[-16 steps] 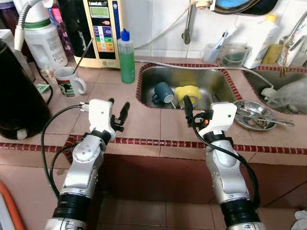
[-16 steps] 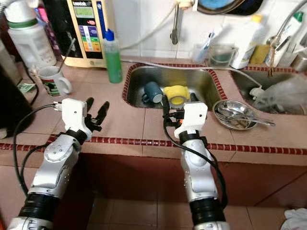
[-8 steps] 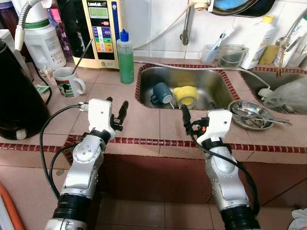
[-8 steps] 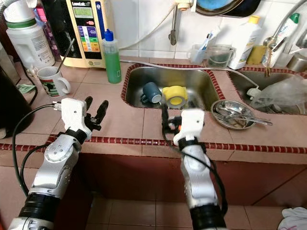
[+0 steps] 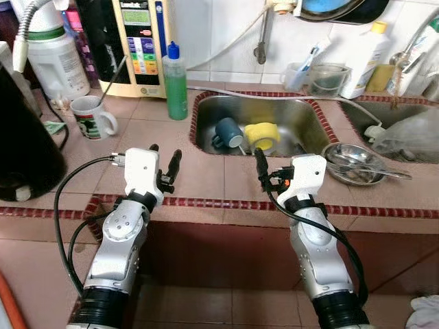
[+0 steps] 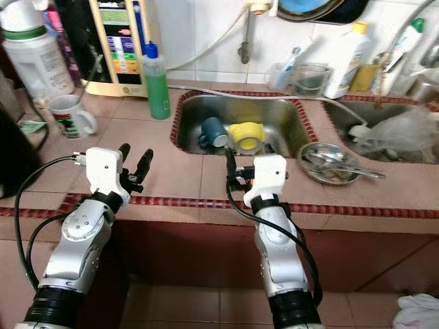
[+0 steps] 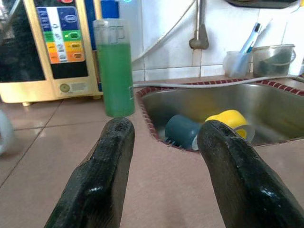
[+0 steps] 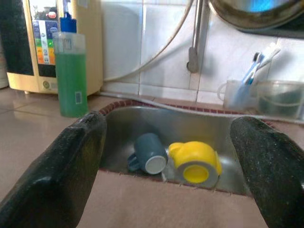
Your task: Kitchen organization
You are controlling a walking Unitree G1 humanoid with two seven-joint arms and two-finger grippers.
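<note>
The right tool hovers over the front edge of the tiled worktop, just before the sink. Its two black fingers stand wide apart and hold nothing. Between them, in the right wrist view, lie a blue-grey mug and a yellow cup, both on their sides in the sink basin and close together.

The left tool is raised over the worktop to the left of the sink. It too is parted, with nothing between the fingers. It points toward the back wall, where a bottle of green liquid with a blue cap stands upright near the sink's back left corner. Behind the bottle, against the wall, stands a cream appliance with a coloured button panel.

Further left a white mug with a printed picture stands upright, a thin stick leaning in it. Beside that is a large white jug, and at the near left a dark rounded vessel.

To the right of the sink a shallow steel dish sits on the worktop with cutlery lying across it. Behind it is a second basin with a clear plastic bag. Along the back wall stand a clear cup with a toothbrush, a clear container and a white bottle with a yellow cap.
</note>
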